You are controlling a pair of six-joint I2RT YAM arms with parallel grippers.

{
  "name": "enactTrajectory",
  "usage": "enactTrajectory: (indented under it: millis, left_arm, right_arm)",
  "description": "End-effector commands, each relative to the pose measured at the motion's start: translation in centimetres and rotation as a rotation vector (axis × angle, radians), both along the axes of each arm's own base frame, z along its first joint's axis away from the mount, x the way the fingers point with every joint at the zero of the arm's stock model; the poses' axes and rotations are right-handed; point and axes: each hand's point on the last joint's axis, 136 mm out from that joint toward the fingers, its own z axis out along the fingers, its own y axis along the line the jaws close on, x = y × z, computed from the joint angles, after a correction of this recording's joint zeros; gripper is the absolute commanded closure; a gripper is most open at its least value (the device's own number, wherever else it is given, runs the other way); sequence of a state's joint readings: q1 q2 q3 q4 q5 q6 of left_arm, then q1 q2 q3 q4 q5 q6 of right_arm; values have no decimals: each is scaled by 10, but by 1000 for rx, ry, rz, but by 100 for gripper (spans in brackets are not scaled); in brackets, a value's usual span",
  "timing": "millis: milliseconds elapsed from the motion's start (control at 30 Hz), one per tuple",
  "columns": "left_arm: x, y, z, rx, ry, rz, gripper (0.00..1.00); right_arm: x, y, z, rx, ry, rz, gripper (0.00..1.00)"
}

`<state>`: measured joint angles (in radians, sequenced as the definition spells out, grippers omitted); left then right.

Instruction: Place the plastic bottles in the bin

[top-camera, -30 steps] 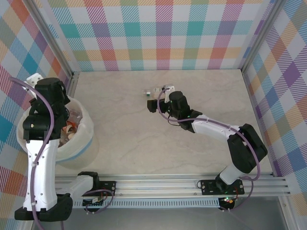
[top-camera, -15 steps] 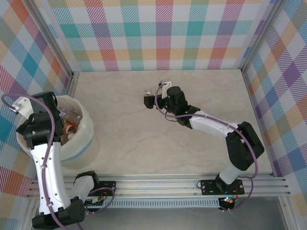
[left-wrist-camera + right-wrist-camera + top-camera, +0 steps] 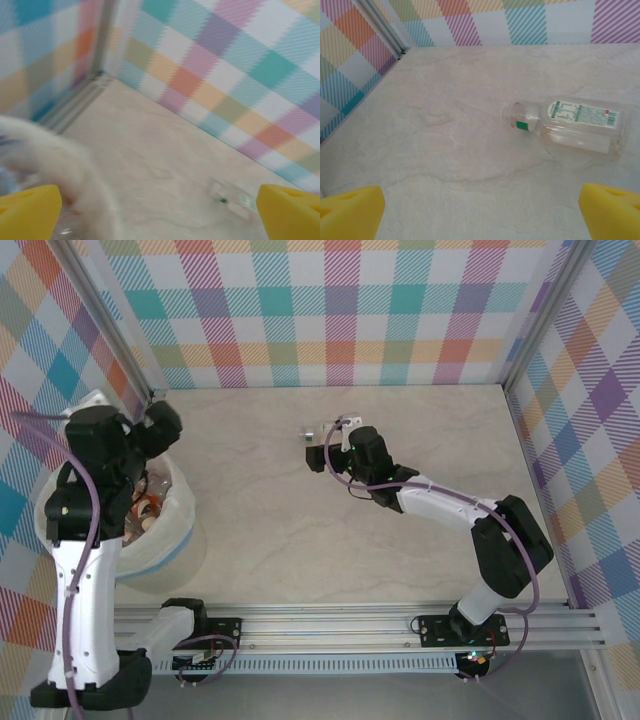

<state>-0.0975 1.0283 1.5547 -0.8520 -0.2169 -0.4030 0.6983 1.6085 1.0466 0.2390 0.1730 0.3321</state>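
pick-up step: right gripper (image 3: pixel 480 212), jaws spread, faces a clear bottle (image 3: pixel 570 125) lying on the table (image 3: pixel 250 540); left gripper (image 3: pixel 160 210), spread and empty, hangs at the bin (image 3: pixel 185 512) rim. next: straddle bottle, close.

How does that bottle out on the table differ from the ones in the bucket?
The lone bottle lies flat on the table; the binned bottles sit heaped in the bin. The lone bottle's label is white and green; the binned bottles show red and orange. Both seem clear plastic.
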Motion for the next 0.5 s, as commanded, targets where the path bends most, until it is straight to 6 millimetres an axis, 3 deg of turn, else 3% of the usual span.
enactTrajectory:
  millis: [0,133,233,467]
  left_arm:
    - [39,-56,1,-17,-28,-159,0]
    - [90,-123,-36,-47,30,-329,0]
    - [135,-163,-81,-115,113,-423,0]
    - [220,-218,-170,-126,228,-557,0]
  right_arm:
    - [-1,-18,16,-1,-27,-76,0]
    - [-2,-34,3,5,53,-103,0]
    - [5,-52,-11,45,150,-144,0]
    - [6,-81,-20,57,210,-214,0]
